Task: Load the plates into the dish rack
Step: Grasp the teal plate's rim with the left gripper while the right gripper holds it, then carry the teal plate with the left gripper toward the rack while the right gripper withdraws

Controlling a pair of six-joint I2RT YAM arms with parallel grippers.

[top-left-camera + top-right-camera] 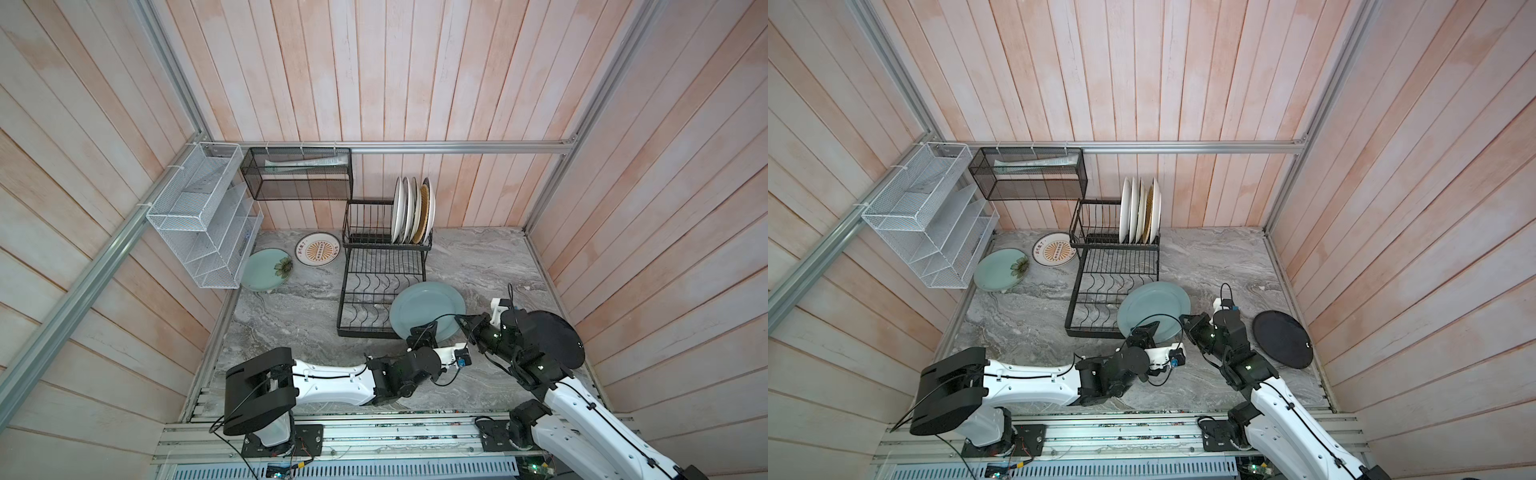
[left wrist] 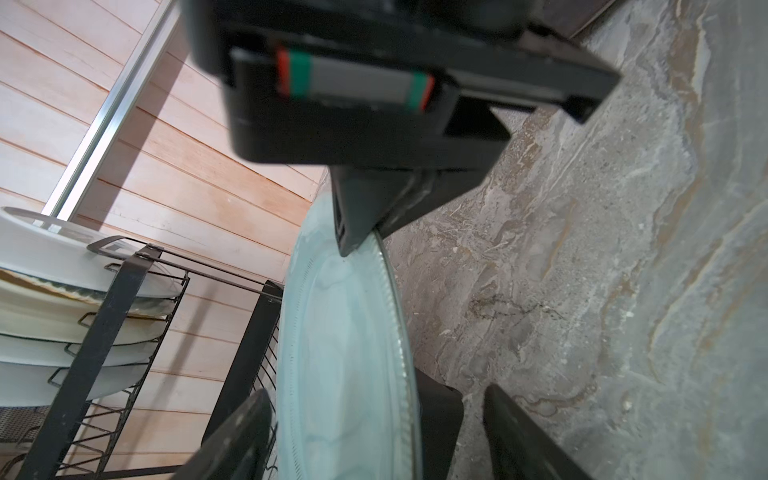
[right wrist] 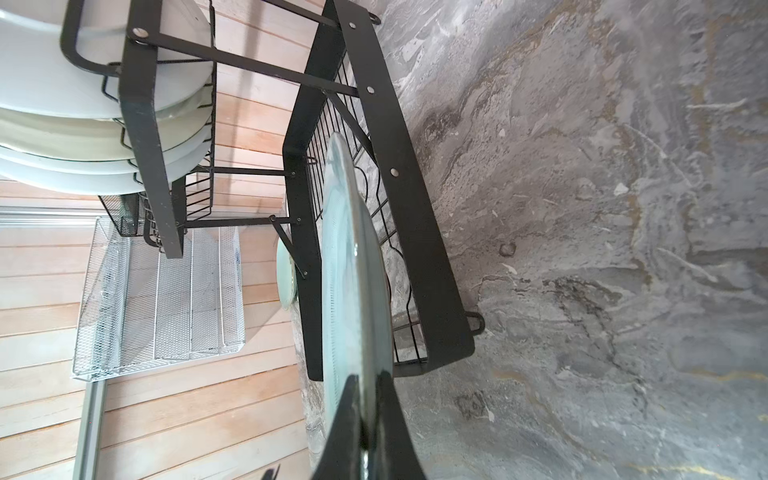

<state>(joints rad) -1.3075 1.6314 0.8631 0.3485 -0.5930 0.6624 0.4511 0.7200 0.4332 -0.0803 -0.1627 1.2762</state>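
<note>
My right gripper [image 1: 459, 322] [image 3: 368, 378] is shut on the rim of the grey-blue plate [image 1: 424, 305] [image 1: 1152, 307] and holds it tilted over the front right corner of the dish rack [image 1: 361, 332] [image 1: 1090, 332]. My left gripper [image 1: 422, 332] [image 2: 374, 399] is open. Its fingers stand either side of the plate's near rim with gaps showing. Several plates [image 1: 413, 212] stand upright in the upper tier. On the counter lie a pale green flower plate [image 1: 266, 270], a sunburst plate [image 1: 318, 248] and a black plate [image 1: 1283, 338].
A white mesh organizer [image 1: 203, 220] hangs on the left wall above the green plate. A black mesh basket [image 1: 299, 174] hangs on the back wall beside the rack's upper tier. Wood-panel walls close in the marble counter [image 1: 291, 316] on three sides.
</note>
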